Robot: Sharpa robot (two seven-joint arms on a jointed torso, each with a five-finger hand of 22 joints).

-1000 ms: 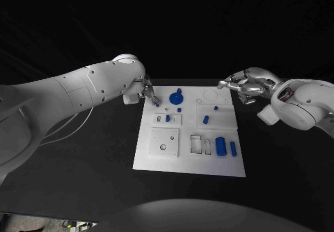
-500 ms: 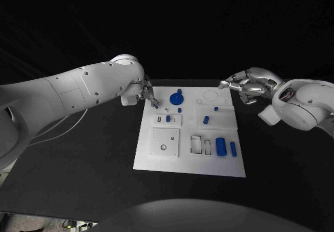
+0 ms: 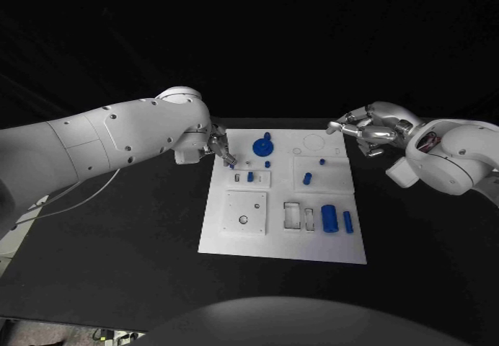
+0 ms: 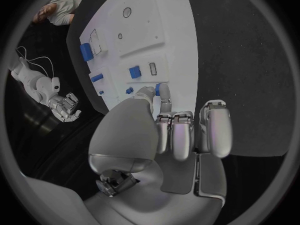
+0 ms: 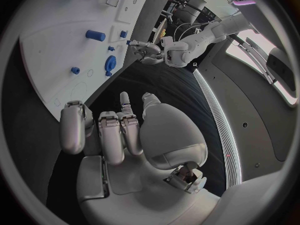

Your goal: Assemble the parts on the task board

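Part (image 4: 158, 89) seemingly pinched, left hand (image 4: 181, 130)

White task board (image 3: 280, 241) lies flat mid-table — small blue parts (image 3: 329, 218) on it.

A: Head view: dim room, background black. Light falls from above; the task board (image 3: 280, 209) is the brightest patch, evenly lit, no glare.

B: Shadows?

A: Soft ones under the left arm (image 3: 104, 140) on the black tabletop (image 3: 125, 245), hard to separate from the dark surface.

B: Wrist views?

A: Fisheye circles in dark frames; board edges bow, rims smeared. Soft sheen on the left hand (image 4: 169, 130) and right hand (image 5: 125, 130). Bright window strip (image 5: 262, 50) blown out.
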